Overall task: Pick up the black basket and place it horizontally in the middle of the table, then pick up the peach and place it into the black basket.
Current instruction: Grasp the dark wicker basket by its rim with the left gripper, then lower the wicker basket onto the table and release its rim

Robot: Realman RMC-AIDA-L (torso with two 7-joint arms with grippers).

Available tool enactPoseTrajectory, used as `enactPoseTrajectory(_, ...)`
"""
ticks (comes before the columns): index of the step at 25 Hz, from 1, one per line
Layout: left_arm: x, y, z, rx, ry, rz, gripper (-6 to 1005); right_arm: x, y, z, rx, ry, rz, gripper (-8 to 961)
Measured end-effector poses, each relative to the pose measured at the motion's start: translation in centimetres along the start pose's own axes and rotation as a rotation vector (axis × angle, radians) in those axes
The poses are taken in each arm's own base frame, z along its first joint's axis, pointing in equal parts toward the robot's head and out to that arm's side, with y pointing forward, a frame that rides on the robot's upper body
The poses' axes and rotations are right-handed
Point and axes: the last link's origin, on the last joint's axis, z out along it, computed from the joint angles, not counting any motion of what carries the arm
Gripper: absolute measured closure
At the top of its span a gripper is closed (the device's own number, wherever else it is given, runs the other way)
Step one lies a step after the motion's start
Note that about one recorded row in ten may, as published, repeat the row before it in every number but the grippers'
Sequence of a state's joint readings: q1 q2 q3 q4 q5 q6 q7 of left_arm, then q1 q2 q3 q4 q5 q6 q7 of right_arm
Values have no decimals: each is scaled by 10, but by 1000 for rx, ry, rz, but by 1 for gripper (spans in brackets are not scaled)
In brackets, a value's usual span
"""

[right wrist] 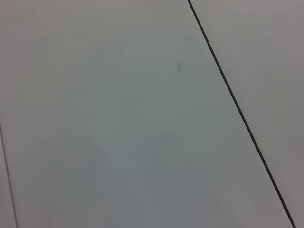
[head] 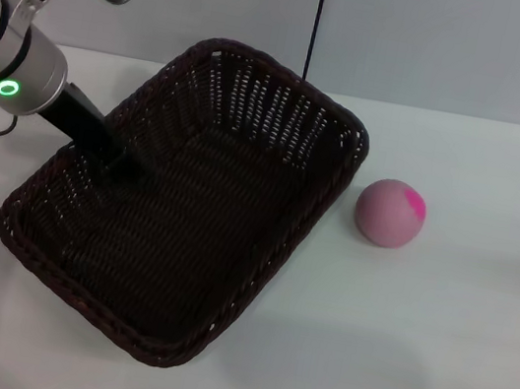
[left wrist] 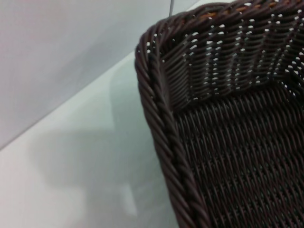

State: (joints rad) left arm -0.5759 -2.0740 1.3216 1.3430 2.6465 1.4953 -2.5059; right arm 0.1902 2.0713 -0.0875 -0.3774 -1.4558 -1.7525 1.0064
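Note:
The black basket (head: 196,229) lies on the white table (head: 431,363), skewed, with one short end toward the back right and the other toward the front left. It is empty. The peach (head: 390,212) sits on the table just right of the basket's back right corner, apart from it. My left gripper (head: 123,167) reaches down over the basket's left long rim, dark against the dark weave. The left wrist view shows a corner of the braided rim (left wrist: 166,128) and the basket's floor close up. My right gripper is out of view.
A grey wall with a thin dark vertical line (head: 315,24) stands behind the table. White tabletop (left wrist: 85,161) lies to the left of the basket. The right wrist view shows only a plain grey surface with a dark line (right wrist: 237,109).

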Motion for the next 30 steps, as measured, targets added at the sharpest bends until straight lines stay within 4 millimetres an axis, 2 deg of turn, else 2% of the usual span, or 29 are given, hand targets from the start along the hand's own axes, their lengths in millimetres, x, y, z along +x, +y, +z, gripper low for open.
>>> enactPoseTrajectory(3, 3, -1, -2, 2, 6, 3, 364, 0, 0, 0, 1, 1, 0, 241)
enactPoseTrajectory(15, 13, -3, -7, 14, 27, 63, 742, 0, -2, 3, 8, 0, -1, 240)
enactPoseTrajectory(17, 26, -5, -15, 32, 57, 161, 769, 0, -1, 4, 6, 1, -1, 240)
enactPoseTrajectory(20, 31, -6, -19, 46, 67, 215, 797, 1, -1, 3, 5, 2, 0, 242)
enactPoseTrajectory(21, 42, -8, -27, 86, 78, 338, 798, 1, -1, 3, 6, 3, 0, 242)
enactPoseTrajectory(23, 51, -5, -30, 104, 75, 464, 799, 1, -1, 1, 8, 4, 0, 242)
enactPoseTrajectory(25, 51, -5, -30, 104, 75, 464, 802, 1, -2, 0, 11, 6, 0, 242)
enactPoseTrajectory(26, 54, -2, -30, 105, 72, 517, 803, 1, -1, -1, 13, 7, 1, 242)
enactPoseTrajectory(27, 59, 7, -29, 105, 56, 676, 805, 2, -1, -1, 14, 8, 3, 242)
enactPoseTrajectory(30, 61, 11, -29, 105, 51, 744, 809, 3, -2, -2, 19, 12, 7, 242)
